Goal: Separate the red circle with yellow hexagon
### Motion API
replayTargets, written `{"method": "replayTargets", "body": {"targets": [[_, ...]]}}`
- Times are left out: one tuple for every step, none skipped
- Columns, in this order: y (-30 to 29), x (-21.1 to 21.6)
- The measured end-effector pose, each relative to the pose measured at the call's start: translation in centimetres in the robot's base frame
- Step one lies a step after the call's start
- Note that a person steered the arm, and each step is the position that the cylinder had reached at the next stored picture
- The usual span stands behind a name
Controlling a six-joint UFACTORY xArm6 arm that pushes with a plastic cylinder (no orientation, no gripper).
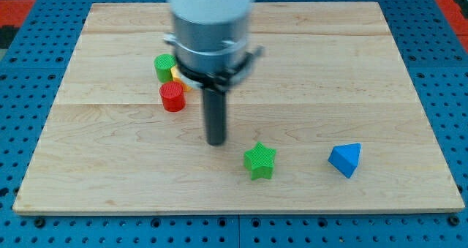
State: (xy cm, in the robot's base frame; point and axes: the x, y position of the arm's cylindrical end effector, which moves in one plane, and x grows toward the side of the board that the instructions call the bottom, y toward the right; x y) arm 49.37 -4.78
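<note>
The red circle (pixel 172 97) stands on the wooden board left of centre. The yellow hexagon (pixel 178 82) sits just above and right of it, touching it, mostly hidden by the arm's body. A green round block (pixel 164 67) touches the yellow hexagon at the upper left. My tip (pixel 216 140) rests on the board to the lower right of the red circle, apart from it by about a block's width.
A green star (pixel 259 161) lies to the lower right of my tip. A blue triangular block (pixel 345 159) lies further to the view's right. The wooden board (pixel 365 72) sits on a blue perforated table. The arm's grey body (pixel 210 28) covers the top centre.
</note>
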Motion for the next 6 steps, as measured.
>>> {"method": "replayTargets", "body": {"targets": [[0.0,-5.0],[-6.4,-7.2],[-9.5,-9.3],[-9.9,-12.5],[-12.3,-11.3],[-14.2,-8.5]]}}
